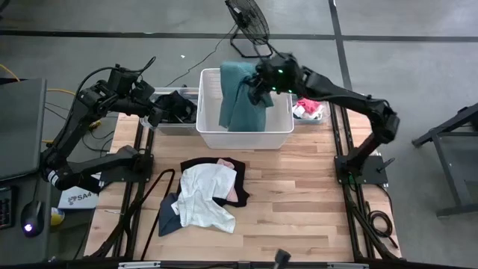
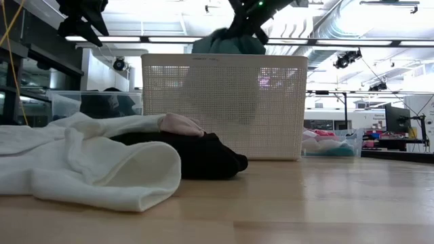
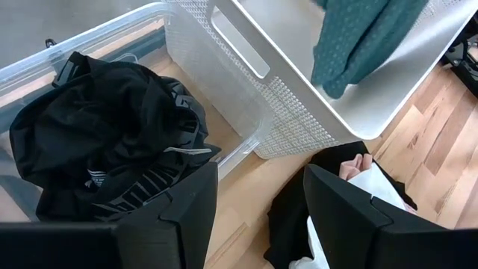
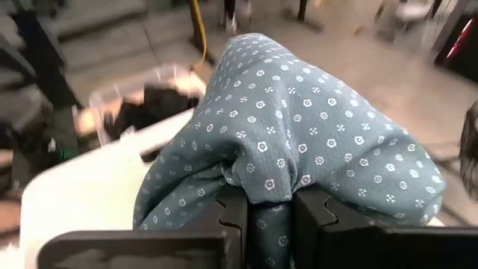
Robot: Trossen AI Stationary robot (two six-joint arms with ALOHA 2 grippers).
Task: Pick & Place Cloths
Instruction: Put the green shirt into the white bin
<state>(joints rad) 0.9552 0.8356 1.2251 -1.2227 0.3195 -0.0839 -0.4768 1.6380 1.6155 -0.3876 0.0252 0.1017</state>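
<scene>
My right gripper point(image 1: 258, 86) is shut on a teal-green cloth point(image 1: 239, 101) with small white flowers, held over the white lattice basket point(image 1: 278, 138). In the low view the cloth point(image 2: 227, 44) shows above the basket rim. My left gripper point(image 3: 258, 217) is open and touches nothing. It hovers by the left clear bin point(image 3: 45, 60), which holds a black cloth point(image 3: 104, 142). On the table lies a pile: a white cloth point(image 1: 205, 194) on top, with black point(image 1: 228, 166), pink point(image 1: 237, 193) and dark blue point(image 1: 168, 218) cloths under it. My right gripper pinches a bunched fold of the teal-green cloth point(image 4: 270, 198) between its two fingers point(image 4: 235, 217); how many layers, I cannot tell. The fingers come from the right at a slant. The cloth drapes over them and hangs slack, its lower end point(image 3: 332, 82) inside the basket's opening.
A second clear bin point(image 1: 310, 110) with pink and white things stands right of the basket. A fan point(image 1: 246, 22) stands beyond the table's far edge. Bare wood point(image 1: 299, 202) lies right of the pile.
</scene>
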